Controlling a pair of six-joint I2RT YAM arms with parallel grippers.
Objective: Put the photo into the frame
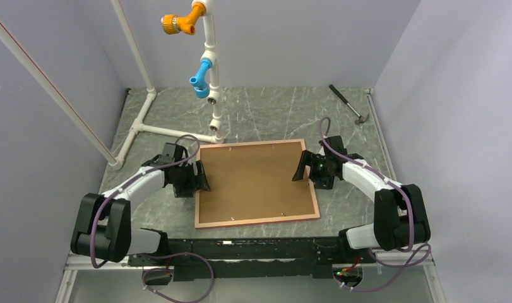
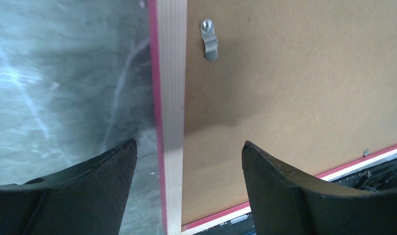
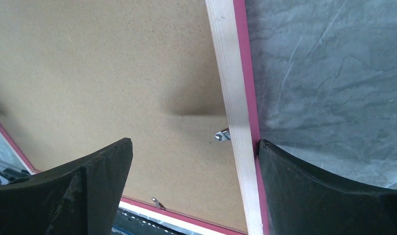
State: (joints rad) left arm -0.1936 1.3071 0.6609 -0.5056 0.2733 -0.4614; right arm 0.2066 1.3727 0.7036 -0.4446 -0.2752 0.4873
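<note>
The frame [image 1: 258,220] lies face down in the middle of the table, pale wood back up with a pink outer edge. A brown hardboard backing panel [image 1: 256,180] fills it, held by small metal clips [image 2: 209,45]. The photo is hidden. My left gripper [image 1: 199,177] is open and straddles the frame's left rail [image 2: 171,98], touching nothing. My right gripper [image 1: 302,167] is open and straddles the right rail [image 3: 230,73]; its outer finger [image 3: 304,186] rests against the pink outer edge. The backing panel also shows in the right wrist view [image 3: 113,63].
A white pipe stand [image 1: 212,76] with orange and blue fittings rises just behind the frame's far left corner; its base pipes run to the left. A hammer [image 1: 348,104] lies at the far right. Grey walls close in both sides.
</note>
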